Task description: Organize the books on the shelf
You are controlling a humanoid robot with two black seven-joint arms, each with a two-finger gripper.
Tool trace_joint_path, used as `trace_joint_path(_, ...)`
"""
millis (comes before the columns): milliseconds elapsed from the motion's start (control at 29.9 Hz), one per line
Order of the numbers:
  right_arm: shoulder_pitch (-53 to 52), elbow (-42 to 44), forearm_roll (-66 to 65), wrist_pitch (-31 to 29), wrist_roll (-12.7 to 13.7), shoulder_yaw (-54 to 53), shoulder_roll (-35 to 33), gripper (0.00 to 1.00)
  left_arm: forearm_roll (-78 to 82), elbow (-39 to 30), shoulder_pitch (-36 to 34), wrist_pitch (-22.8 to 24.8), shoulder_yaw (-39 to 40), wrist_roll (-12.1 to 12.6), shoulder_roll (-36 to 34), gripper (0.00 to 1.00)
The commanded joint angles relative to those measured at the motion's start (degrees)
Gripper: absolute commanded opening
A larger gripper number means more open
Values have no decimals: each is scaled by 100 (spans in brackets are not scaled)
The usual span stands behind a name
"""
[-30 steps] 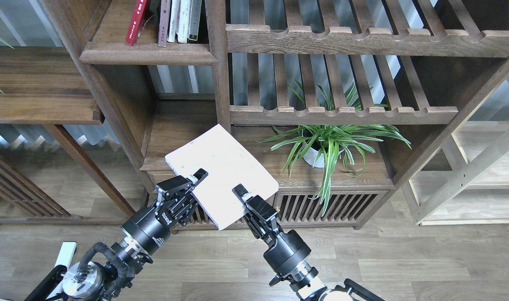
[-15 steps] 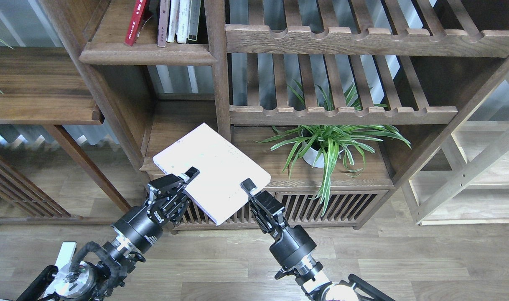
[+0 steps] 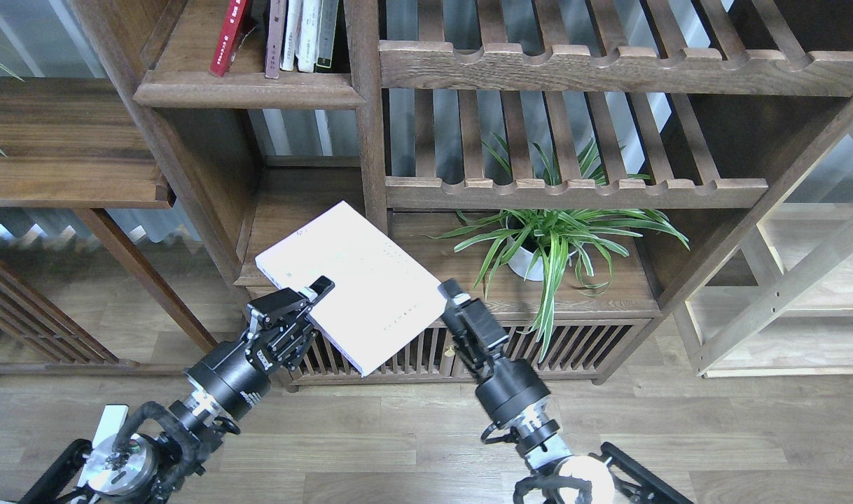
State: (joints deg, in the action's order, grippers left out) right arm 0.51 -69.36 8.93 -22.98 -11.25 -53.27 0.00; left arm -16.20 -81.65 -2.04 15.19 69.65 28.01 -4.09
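I hold a white-covered book (image 3: 353, 280) tilted in the air in front of the bookcase's lower compartment. My left gripper (image 3: 319, 292) is shut on its lower left edge, one finger lying on the cover. My right gripper (image 3: 453, 292) sits just off the book's right corner, apart from it; its fingers cannot be told apart. High at the left, the dark-brown shelf (image 3: 248, 89) carries a leaning red book (image 3: 228, 35) and several upright books (image 3: 302, 31) against the post.
A potted spider plant (image 3: 542, 241) stands on the low cabinet top to the right of the white book. Slatted racks (image 3: 573, 66) with scalloped rails fill the upper right. A wooden ledge (image 3: 69, 140) juts out at left, a pale wooden frame (image 3: 784, 294) at right.
My right gripper has come off the white book and moved right and back. The book, now held by the left gripper alone, has shifted slightly left.
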Motion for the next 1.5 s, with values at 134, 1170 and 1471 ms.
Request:
trace_joint_path(134, 11, 195, 21, -57, 0, -237, 0, 99, 1371, -570, 107, 71, 584, -1, 31, 1)
trace_joint_path(1170, -59, 687, 21, -216, 9, 9, 0, 99, 4160, -2004, 99, 1281, 2957, -1, -1611, 1)
trace_joint_path(1471, -121, 705, 12, -198, 9, 89, 0, 99, 4274, -1995, -367, 1223, 3388, -1, -2333, 2)
